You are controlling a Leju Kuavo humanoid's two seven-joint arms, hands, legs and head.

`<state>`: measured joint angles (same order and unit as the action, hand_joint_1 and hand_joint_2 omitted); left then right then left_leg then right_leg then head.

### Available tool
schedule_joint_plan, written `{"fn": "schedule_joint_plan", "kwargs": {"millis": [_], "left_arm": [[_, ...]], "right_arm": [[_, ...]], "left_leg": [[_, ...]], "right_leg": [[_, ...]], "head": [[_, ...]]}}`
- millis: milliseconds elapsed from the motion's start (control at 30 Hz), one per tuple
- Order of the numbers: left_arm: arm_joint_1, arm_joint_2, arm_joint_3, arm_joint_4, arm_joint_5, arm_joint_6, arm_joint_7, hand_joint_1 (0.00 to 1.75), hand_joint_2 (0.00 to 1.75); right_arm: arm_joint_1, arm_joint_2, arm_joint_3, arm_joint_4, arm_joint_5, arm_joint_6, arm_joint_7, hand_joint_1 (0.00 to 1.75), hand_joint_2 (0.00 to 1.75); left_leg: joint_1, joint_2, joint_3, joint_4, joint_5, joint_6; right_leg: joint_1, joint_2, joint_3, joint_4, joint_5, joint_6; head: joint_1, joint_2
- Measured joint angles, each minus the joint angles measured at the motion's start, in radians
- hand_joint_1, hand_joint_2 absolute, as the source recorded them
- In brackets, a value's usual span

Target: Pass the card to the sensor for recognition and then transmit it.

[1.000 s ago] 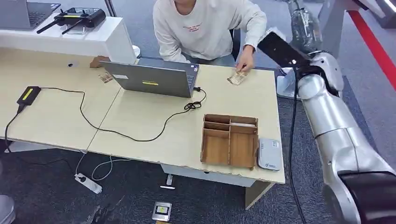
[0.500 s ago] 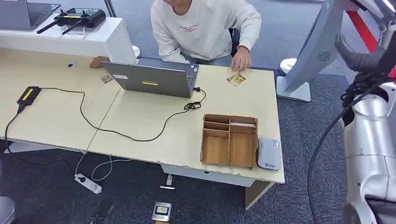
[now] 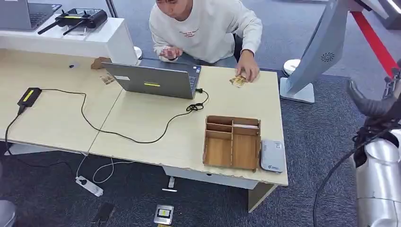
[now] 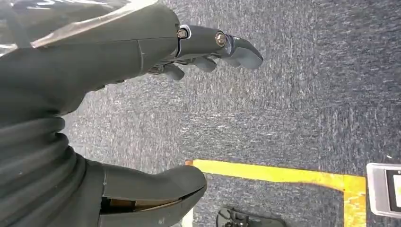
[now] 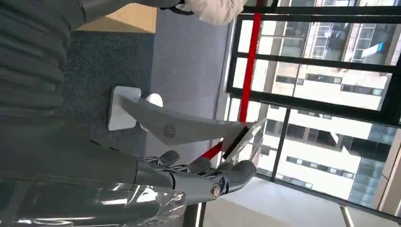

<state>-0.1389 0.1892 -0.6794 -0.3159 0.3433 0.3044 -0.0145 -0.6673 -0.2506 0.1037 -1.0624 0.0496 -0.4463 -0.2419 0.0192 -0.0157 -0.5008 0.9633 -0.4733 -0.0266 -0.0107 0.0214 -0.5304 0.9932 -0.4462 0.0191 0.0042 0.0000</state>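
Card [image 3: 239,81] lies near the table's [image 3: 142,118] far edge beyond the wooden organizer [image 3: 232,142], under a person's hand [image 3: 248,71]. Right hand [image 5: 198,177] looks released, fingers loosely extended; left hand [image 4: 142,94] hangs released above carpet.

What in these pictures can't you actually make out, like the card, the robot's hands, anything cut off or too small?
- Card, head view: partly under the person's hand; its print is too small to read.
- Right hand, head view: cut off by the picture's right edge.
- Right hand, right wrist view: thumb side lies partly outside the frame, but the hand is open.
- White reader, head view: label too small to read.
- Left hand, left wrist view: palm faces away, over the carpet.
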Motion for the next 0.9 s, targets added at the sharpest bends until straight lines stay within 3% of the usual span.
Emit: {"fn": "schedule_joint_plan", "kwargs": {"millis": [233, 333, 400, 467, 600, 833, 900], "left_arm": [[-0.003, -0.009, 0.002, 0.005, 0.008, 0.002, 0.005, 0.0, 1.75], [-0.005, -0.019, 0.005, 0.01, 0.035, 0.034, 0.051, 0.0, 1.75], [-0.003, -0.035, 0.009, 0.011, 0.046, 0.059, 0.076, 0.0, 1.75], [-0.003, -0.042, 0.011, 0.012, 0.056, 0.046, 0.063, 0.0, 1.75], [-0.01, -0.024, 0.027, 0.012, 0.111, -0.001, 0.077, 0.0, 1.75], [-0.008, -0.05, 0.04, 0.011, 0.182, 0.1, 0.089, 0.0, 1.75], [-0.008, -0.059, 0.044, 0.011, 0.196, 0.112, 0.086, 0.0, 1.75]], "right_arm": [[0.029, -0.012, -0.013, -0.022, 0.005, -0.002, 0.008, 0.0, 1.75], [0.067, -0.025, -0.024, -0.02, 0.002, -0.005, 0.022, 0.0, 1.75], [0.11, -0.03, -0.031, -0.01, -0.011, 0.003, -0.013, 0.0, 1.75], [0.137, -0.027, -0.036, 0.006, -0.041, 0.018, -0.07, 0.0, 1.75], [0.125, 0.0, -0.032, 0.057, -0.047, 0.02, -0.077, 0.0, 1.75], [0.106, 0.049, -0.007, 0.233, -0.063, -0.016, -0.084, 0.0, 1.75], [0.104, 0.053, -0.003, 0.302, -0.082, -0.032, -0.061, 0.0, 1.75]], "left_leg": [[0.0, 0.0, 0.0, 0.0, 0.0, 0.0], [0.0, 0.0, 0.0, 0.0, 0.0, 0.0], [0.0, -0.001, -0.001, 0.0, 0.0, 0.0], [0.0, 0.0, -0.002, 0.0, 0.0, 0.0], [0.0, 0.0, -0.001, -0.001, 0.0, 0.0], [0.0, -0.001, -0.002, -0.001, 0.001, 0.0], [0.0, -0.001, -0.001, -0.001, 0.0, 0.0]], "right_leg": [[0.0, 0.0, 0.0, 0.0, 0.0, 0.0], [0.0, -0.001, 0.0, 0.0, 0.0, 0.0], [0.0, -0.001, 0.0, 0.0, 0.0, 0.0], [0.0, 0.0, -0.001, 0.0, 0.0, 0.0], [0.0, 0.0, -0.001, 0.0, 0.0, 0.0], [0.0, -0.001, -0.001, 0.0, 0.0, 0.0], [0.0, -0.001, -0.001, 0.0, 0.0, 0.0]], "head": [[0.0, 0.0], [0.0, 0.0], [0.0, 0.0], [0.0, 0.0], [0.0, 0.0], [0.0, 0.0], [0.0, 0.0]]}}
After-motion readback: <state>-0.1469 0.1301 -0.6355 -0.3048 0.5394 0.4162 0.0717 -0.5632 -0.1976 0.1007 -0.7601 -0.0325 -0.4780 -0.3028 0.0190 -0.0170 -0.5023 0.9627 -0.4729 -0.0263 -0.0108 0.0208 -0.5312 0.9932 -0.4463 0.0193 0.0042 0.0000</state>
